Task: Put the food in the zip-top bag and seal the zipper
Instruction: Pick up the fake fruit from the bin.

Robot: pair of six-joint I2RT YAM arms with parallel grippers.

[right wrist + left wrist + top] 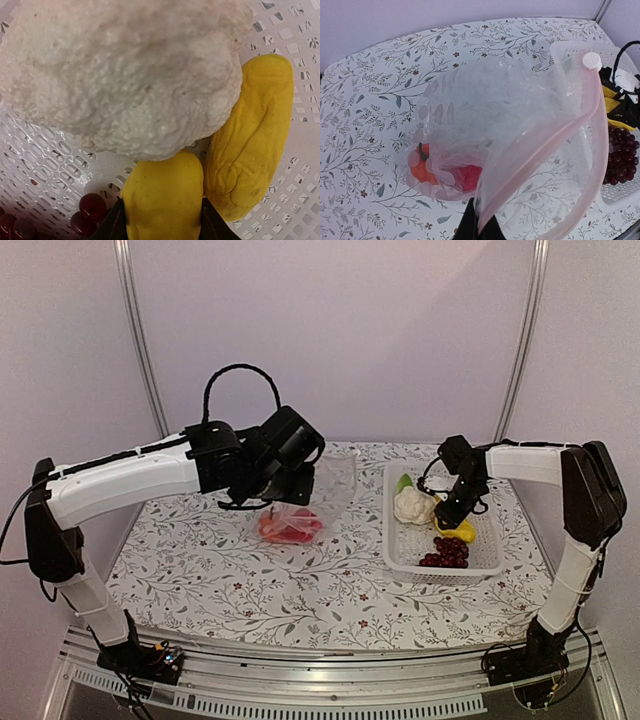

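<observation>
Floral table [200, 570], top view: my left gripper [288, 478] holds the bag [335, 480] up, mouth toward the basket [490, 562]; right gripper [455, 512] is down in it.
Left wrist: jaws pinch the bag at its zipper [545, 145], mouth gaping for loading; pumpkin [417, 167], pepper [467, 177] inside.
Right wrist: fingers [114, 225] clamp a yellow piece [162, 200] touching the cauliflower [125, 75], probably next in.

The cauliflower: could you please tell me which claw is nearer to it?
Right. The right claw is in the basket just beside the cauliflower, closed on a yellow piece; the left claw is away over the table, pinching the mouth edge of the zip-top bag.
</observation>
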